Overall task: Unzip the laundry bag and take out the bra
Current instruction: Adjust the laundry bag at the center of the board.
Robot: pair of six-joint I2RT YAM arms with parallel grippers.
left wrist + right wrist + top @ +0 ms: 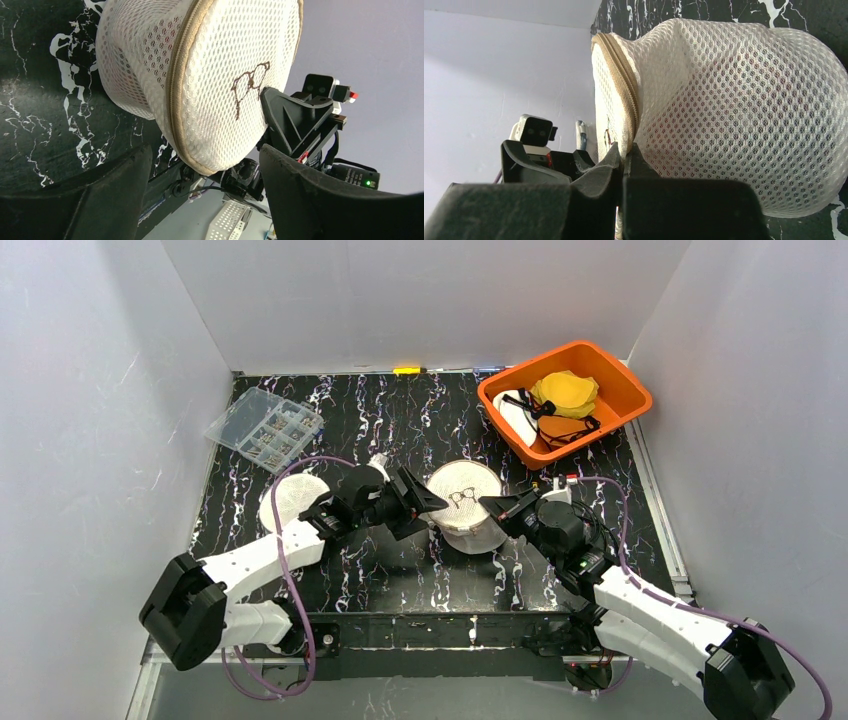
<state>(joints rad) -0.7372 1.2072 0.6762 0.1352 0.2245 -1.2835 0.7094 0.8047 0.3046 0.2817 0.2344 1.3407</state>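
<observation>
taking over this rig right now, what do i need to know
Left gripper: open, at the laundry bag's left side, not gripping it.
Right gripper: shut on the bag's rim at the zipper.
Bag stands mid-table; the zipper looks closed wherever it shows.
Done: bag pinched on one side.
Left: unzip it and take out the bra, which is not out yet.

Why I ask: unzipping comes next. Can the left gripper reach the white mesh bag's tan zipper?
Probably yes: open left gripper faces the tan zipper unobstructed; right gripper pinches the mesh bag.

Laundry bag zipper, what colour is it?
The zipper is tan, against the white mesh laundry bag; clearest in the right wrist view.
</observation>
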